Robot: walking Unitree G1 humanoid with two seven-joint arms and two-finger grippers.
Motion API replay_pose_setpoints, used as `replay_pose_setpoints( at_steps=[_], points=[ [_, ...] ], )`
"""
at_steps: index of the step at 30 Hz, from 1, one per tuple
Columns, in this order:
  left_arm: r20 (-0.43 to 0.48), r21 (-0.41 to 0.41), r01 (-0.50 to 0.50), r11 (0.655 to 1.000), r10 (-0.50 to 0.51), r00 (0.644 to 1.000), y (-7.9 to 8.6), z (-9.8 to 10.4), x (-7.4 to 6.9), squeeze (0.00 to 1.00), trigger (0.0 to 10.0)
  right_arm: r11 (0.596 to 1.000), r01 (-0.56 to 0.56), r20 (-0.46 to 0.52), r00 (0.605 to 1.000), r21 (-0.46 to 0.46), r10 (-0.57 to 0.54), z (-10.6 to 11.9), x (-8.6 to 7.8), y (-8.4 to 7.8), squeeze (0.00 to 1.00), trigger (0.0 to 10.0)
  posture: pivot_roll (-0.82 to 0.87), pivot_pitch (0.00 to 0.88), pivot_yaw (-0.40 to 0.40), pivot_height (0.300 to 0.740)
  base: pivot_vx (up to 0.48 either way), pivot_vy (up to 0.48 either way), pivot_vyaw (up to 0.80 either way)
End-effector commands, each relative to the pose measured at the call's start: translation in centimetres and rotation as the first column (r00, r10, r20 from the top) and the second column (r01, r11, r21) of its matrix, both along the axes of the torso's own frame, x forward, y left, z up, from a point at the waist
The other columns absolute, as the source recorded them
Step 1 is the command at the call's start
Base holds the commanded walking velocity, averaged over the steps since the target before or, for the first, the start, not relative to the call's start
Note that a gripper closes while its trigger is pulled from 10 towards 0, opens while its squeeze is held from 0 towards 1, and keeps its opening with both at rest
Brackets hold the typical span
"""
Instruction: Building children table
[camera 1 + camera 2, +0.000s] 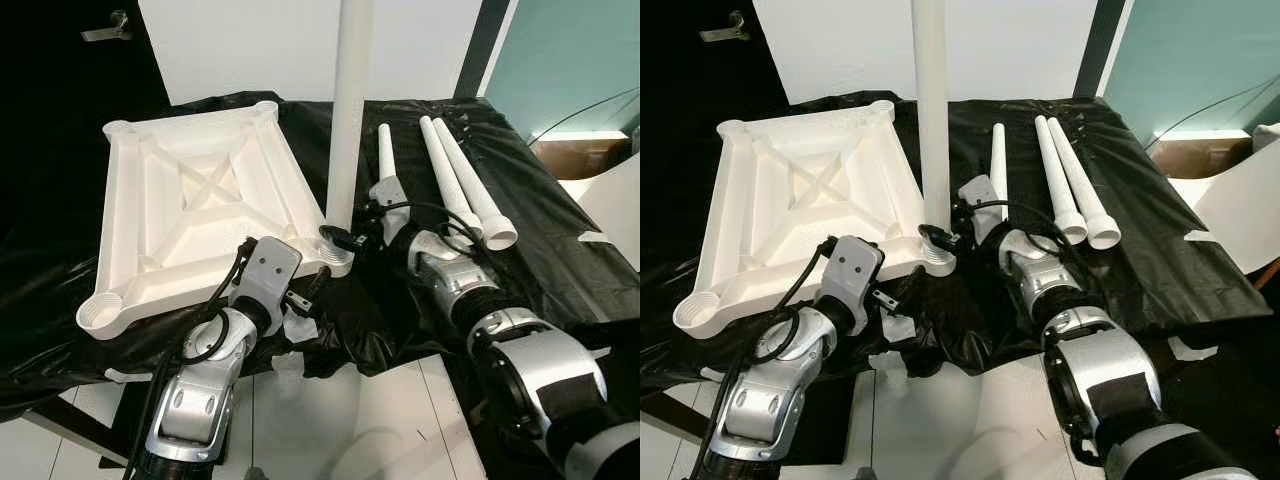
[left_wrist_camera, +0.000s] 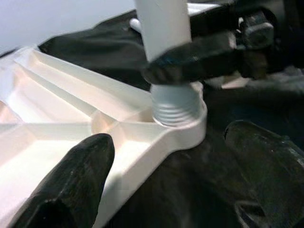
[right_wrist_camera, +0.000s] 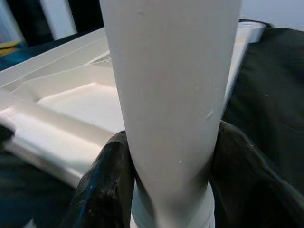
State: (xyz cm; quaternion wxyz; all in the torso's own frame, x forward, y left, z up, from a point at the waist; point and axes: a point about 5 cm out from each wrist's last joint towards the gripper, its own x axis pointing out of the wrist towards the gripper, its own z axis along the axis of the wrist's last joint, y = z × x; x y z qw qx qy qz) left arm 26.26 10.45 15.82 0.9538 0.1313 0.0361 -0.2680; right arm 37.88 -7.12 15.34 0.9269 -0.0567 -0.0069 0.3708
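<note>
Tabletop (image 1: 190, 215) is lying upside down on a black sheet (image 1: 560, 240), ribbed underside facing up with an X brace in the middle and a round socket at each corner. It sits on the left half of the covered surface. One white leg (image 1: 345, 110) is standing upright in the near right corner socket (image 2: 183, 126), and from the left wrist view you can see its threaded end sitting in the socket with a few threads still showing above the rim. The right gripper (image 1: 345, 238) has its two black fingers clamped around that leg just above the socket; the right wrist view shows the fingers (image 3: 102, 180) hugging both sides of the tube. The left gripper (image 2: 171, 175) is near that same corner, just on the near side of it, fingers spread wide with nothing between them, one over the tabletop edge and the other over the black sheet. Three spare legs (image 1: 450, 180) are lying on the sheet to the right of the upright one, pointing away from the robot: one close beside the right gripper and two side by side further right.
</note>
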Motion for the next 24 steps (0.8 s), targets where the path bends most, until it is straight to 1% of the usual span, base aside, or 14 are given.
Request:
replay_pose_setpoints(
  at_steps=[1, 2, 3, 4, 5, 6, 8, 10, 15, 19, 21, 22, 23, 24],
  points=[
    [0.012, 0.015, -0.054, 0.998, 0.054, 0.998, 0.1, -0.1, 0.4, 0.0, 10.0, 0.997, 0.078, -0.081, 0.994, -0.013, -0.079, -1.9, -0.4, -0.2, 0.0, 0.7, 0.09, 0.0, -0.022, 0.74, 0.0, 0.0, 0.0],
    [0.003, 0.009, -0.065, 0.998, 0.065, 0.998, 0.1, -0.1, 0.6, 0.0, 10.0, 0.992, 0.125, -0.099, 0.987, 0.001, -0.125, -2.1, -0.4, 0.2, 0.0, 1.3, 0.08, 0.0, -0.019, 0.74, 0.0, 0.0, 0.0],
    [-0.004, 0.003, -0.072, 0.997, 0.072, 0.997, 0.2, -0.2, 0.7, 0.0, 10.0, 0.986, 0.165, -0.114, 0.98, 0.007, -0.163, -2.3, -0.4, 0.5, 0.0, 3.0, 0.08, 0.0, -0.019, 0.74, 0.0, 0.0, 0.0],
    [-0.015, 0.013, -0.083, 0.996, 0.083, 0.996, 0.3, -0.4, 0.8, 0.0, 10.0, 0.975, 0.223, -0.127, 0.967, 0.013, -0.22, -2.4, -0.3, 0.8, 0.0, 4.1, 0.08, 0.0, -0.009, 0.74, 0.0, 0.0, 0.0],
    [-0.021, 0.021, -0.089, 0.996, 0.09, 0.996, 0.3, -0.6, 0.8, 0.0, 10.0, 0.966, 0.258, -0.135, 0.958, 0.015, -0.254, -2.5, -0.3, 0.9, 0.0, 4.1, 0.07, 0.002, -0.006, 0.74, 0.0, 0.0, 0.0],
    [-0.03, 0.025, -0.094, 0.995, 0.095, 0.995, 0.3, -0.8, 0.9, 0.0, 10.0, 0.951, 0.309, -0.152, 0.941, 0.024, -0.303, -2.6, -0.3, 1.2, 0.0, 10.0, 0.07, 0.002, 0.0, 0.74, 0.0, 0.0, 0.0],
    [-0.036, 0.026, -0.096, 0.995, 0.097, 0.995, 0.3, -0.9, 0.9, 0.0, 10.0, 0.939, 0.342, -0.164, 0.928, 0.029, -0.333, -2.6, -0.3, 1.3, 0.0, 10.0, 0.07, 0.002, 0.0, 0.74, 0.0, 0.0, 0.0],
    [-0.035, 0.042, -0.096, 0.994, 0.098, 0.995, 0.3, -1.0, 1.1, 0.0, 10.0, 0.909, 0.413, -0.196, 0.897, 0.053, -0.396, -2.7, -0.6, 2.6, 0.0, 10.0, 0.06, 0.003, 0.011, 0.74, 0.0, 0.0, 0.0],
    [-0.03, 0.052, -0.105, 0.993, 0.106, 0.994, 0.6, -0.9, 1.6, 0.0, 10.0, 0.897, 0.429, -0.223, 0.889, 0.106, -0.399, -2.7, -1.2, 4.2, 0.0, 10.0, 0.05, 0.003, 0.015, 0.74, 0.0, 0.0, 0.0],
    [-0.024, 0.06, -0.112, 0.992, 0.114, 0.993, 0.9, -0.8, 2.2, 0.0, 10.0, 0.899, 0.419, -0.185, 0.9, 0.126, -0.394, -2.3, -1.3, 3.8, 0.0, 10.0, 0.03, 0.0, 0.03, 0.74, 0.0, 0.0, 0.0],
    [-0.021, 0.06, -0.113, 0.992, 0.114, 0.993, 0.9, -0.7, 2.4, 0.0, 10.0, 0.898, 0.419, -0.18, 0.901, 0.131, -0.394, -2.3, -1.3, 3.5, 0.03, 10.0, 0.03, 0.0, 0.033, 0.74, 0.0, 0.0, 0.0],
    [-0.013, 0.062, -0.113, 0.992, 0.114, 0.993, 0.9, -0.5, 2.5, 0.0, 10.0, 0.896, 0.421, -0.173, 0.901, 0.138, -0.397, -2.3, -1.3, 3.1, 0.72, 10.0, 0.03, 0.0, 0.032, 0.74, 0.0, 0.0, 0.0],
    [-0.003, 0.066, -0.11, 0.992, 0.111, 0.994, 0.8, -0.3, 2.8, 0.0, 10.0, 0.899, 0.407, -0.161, 0.91, 0.163, -0.383, -2.2, -1.3, 2.4, 1.0, 10.0, 0.03, 0.0, 0.032, 0.74, 0.0, 0.0, 0.0],
    [-0.003, 0.066, -0.11, 0.992, 0.111, 0.994, 0.8, -0.3, 2.8, 0.0, 10.0, 0.899, 0.407, -0.161, 0.91, 0.163, -0.383, -2.2, -1.3, 2.4, 1.0, 10.0, 0.03, 0.0, 0.032, 0.74, 0.0, 0.0, 0.0]
  ],
)
